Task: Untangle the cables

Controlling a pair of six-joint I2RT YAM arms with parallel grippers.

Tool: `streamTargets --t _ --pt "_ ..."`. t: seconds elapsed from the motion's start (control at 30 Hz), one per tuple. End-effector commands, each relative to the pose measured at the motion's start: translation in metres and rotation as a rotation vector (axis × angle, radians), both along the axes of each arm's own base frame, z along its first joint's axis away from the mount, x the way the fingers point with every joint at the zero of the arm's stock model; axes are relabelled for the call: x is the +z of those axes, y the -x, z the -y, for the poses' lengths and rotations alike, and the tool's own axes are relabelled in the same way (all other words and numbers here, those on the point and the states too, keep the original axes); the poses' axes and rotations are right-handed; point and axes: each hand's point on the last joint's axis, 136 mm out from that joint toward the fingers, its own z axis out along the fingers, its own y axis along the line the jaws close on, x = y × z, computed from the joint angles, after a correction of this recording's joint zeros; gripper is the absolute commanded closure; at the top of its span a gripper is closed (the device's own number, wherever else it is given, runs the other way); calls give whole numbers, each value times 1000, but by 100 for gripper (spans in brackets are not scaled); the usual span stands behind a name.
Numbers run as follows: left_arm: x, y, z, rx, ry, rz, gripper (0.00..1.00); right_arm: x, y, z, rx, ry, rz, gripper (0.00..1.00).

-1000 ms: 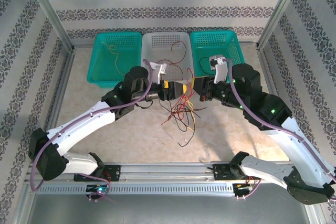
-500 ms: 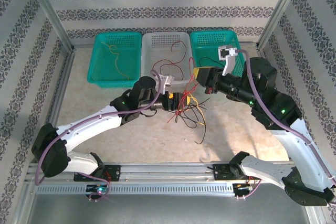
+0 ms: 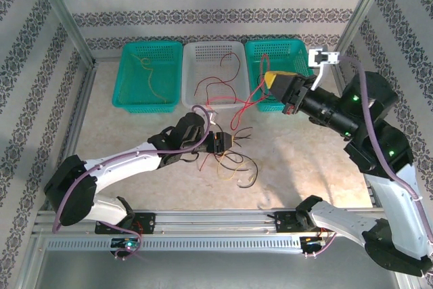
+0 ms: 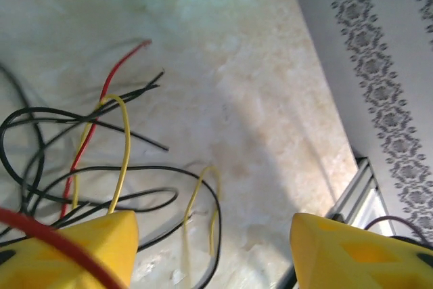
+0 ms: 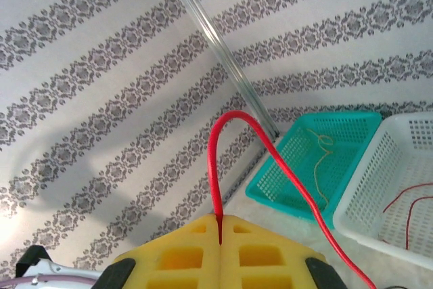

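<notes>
Several thin cables lie in a loose tangle (image 3: pixel 233 160) on the table: black, yellow and red strands (image 4: pixel 101 167). My left gripper (image 3: pixel 225 142) hovers low over the tangle's left edge. Its yellow fingers (image 4: pixel 88 248) stand wide apart, open (image 4: pixel 216 241), with a red strand crossing the left finger. My right gripper (image 3: pixel 270 80) is raised near the right teal basket and is shut (image 5: pixel 218 228) on a red cable (image 5: pixel 226 123). That red cable (image 3: pixel 252 98) slopes down from it to the tangle.
Three baskets stand in a row at the back: a left teal one (image 3: pixel 145 105) holding a yellow cable, a white one (image 3: pixel 215 45) with red cables, a right teal one (image 3: pixel 298 52). Metal frame posts and patterned walls ring the table.
My right gripper has risen and swung back to the right, drawing the red cable out of the tangle. My left gripper has dropped toward the near side, and the tangle now lies lower on the table.
</notes>
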Motion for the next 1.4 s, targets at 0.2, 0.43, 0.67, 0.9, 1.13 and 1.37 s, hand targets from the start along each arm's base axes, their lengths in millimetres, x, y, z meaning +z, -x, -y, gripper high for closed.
streamTargets --t 0.2,0.43,0.67,0.9,1.13,1.37 --pt "76 16 -67 103 -97 149 20 -7 -4 3 -5 21 -5 97" --pt "147 21 -128 219 -113 298 16 -24 -16 0 -8 45 -50 97" --pt "243 2 -148 267 -97 495 16 -41 -24 -13 44 71 -100 97" --pt "306 -1 -77 -51 124 576 16 -56 -29 -29 118 80 -155 98" --pt "292 -17 -22 -218 204 539 16 -59 -28 -46 211 24 -197 98" --pt "282 -25 -2 -285 247 502 26 -57 -24 -54 260 -20 -213 98"
